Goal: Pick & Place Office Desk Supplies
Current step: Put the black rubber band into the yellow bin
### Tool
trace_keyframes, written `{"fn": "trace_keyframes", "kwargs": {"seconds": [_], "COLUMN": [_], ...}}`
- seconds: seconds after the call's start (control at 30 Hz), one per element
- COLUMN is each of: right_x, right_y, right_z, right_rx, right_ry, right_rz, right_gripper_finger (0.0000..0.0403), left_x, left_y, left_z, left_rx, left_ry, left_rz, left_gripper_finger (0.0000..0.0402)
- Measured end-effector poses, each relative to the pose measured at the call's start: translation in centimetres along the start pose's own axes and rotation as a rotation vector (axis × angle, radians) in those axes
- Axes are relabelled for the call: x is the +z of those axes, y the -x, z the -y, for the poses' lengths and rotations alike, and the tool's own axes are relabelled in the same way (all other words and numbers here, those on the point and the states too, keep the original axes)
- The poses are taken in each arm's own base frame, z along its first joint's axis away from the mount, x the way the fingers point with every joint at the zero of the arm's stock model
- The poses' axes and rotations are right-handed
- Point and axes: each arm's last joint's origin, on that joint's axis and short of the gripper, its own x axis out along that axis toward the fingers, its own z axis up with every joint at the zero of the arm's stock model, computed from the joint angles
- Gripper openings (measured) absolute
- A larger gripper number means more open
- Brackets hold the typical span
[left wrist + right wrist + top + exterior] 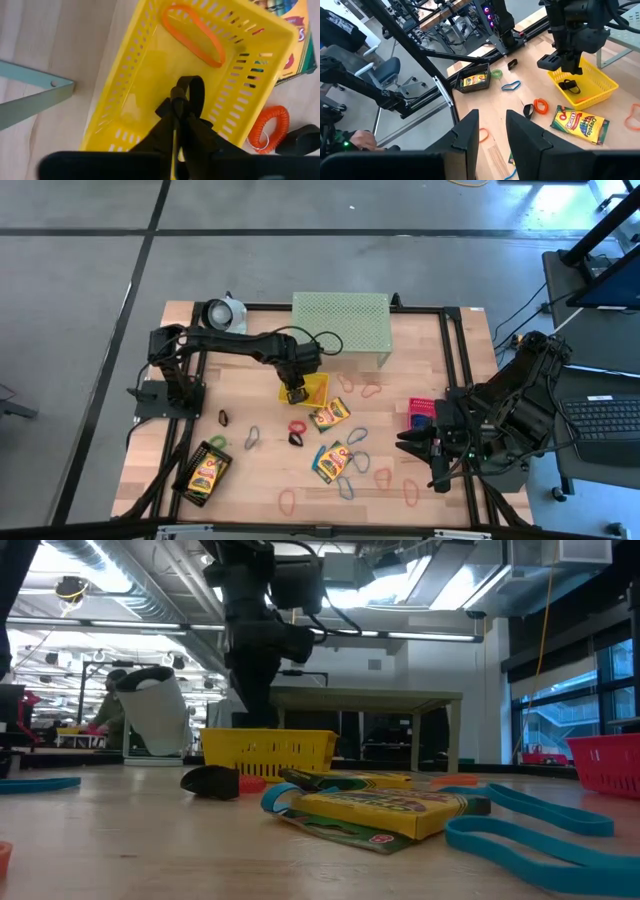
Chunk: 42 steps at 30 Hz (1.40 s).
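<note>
My left gripper (295,392) hangs over the yellow mesh tray (312,387) and is shut on a small black clip (190,92). An orange loop (192,35) lies on the tray's floor. Crayon boxes lie on the table by the tray (330,415) and nearer the front (332,462). A third lies in the black tray (205,473). A red coil (267,127) and another black clip (300,140) lie beside the yellow tray. Coloured loops are scattered over the table. My right gripper (492,132) is open and empty at the table's right edge. My left gripper pinches the black clip between its two fingers, and the clip's looped end (194,85) sticks out past the fingertips. The fingers come from above, pointing down into the yellow tray. The clip (569,86) hangs below them inside the tray; whether it touches the floor I cannot tell.
The pale green mesh shelf (340,325) stands just behind the yellow tray. A pink tray (420,415) sits at the right. A white round object (222,312) stands at the far left corner. Black rails frame the table's edges.
</note>
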Motion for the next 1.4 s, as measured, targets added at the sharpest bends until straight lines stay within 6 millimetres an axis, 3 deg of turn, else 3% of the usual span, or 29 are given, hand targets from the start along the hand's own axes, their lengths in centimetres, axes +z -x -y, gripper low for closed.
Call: {"fn": "trace_keyframes", "kwargs": {"seconds": [0.27,0.53,0.77,0.97,1.23,1.4], "right_x": [0.0,0.0,-0.1,-0.1,-0.3,-0.7], "right_y": [0.0,0.0,0.1,0.1,0.2,0.5], "right_z": [0.0,0.1,0.1,0.1,0.3,0.4], "right_rx": [-0.001,-0.004,-0.003,-0.004,-0.018,-0.012], "right_ry": [0.004,0.010,0.034,0.060,0.139,0.175], "right_rz": [0.002,-0.003,-0.008,-0.008,-0.018,-0.055], "right_gripper_finger": [0.0098,0.0098,0.0098,0.0098,0.0098,0.0098], "left_x": [-0.2,-0.8,-4.4,-7.6,-12.3,-14.7], "left_y": [0.9,2.4,5.3,7.3,4.7,2.8], "left_z": [0.2,0.1,0.8,4.1,6.5,7.1], "left_rx": [-0.040,-0.035,0.065,0.223,0.377,0.329], "left_ry": [0.044,0.092,0.371,0.573,0.823,0.928], "left_rz": [0.014,0.013,-0.201,-0.241,-0.259,-0.282], "left_gripper_finger": [0.0119,0.0149,0.0146,0.0139,0.0147,0.0163]}}
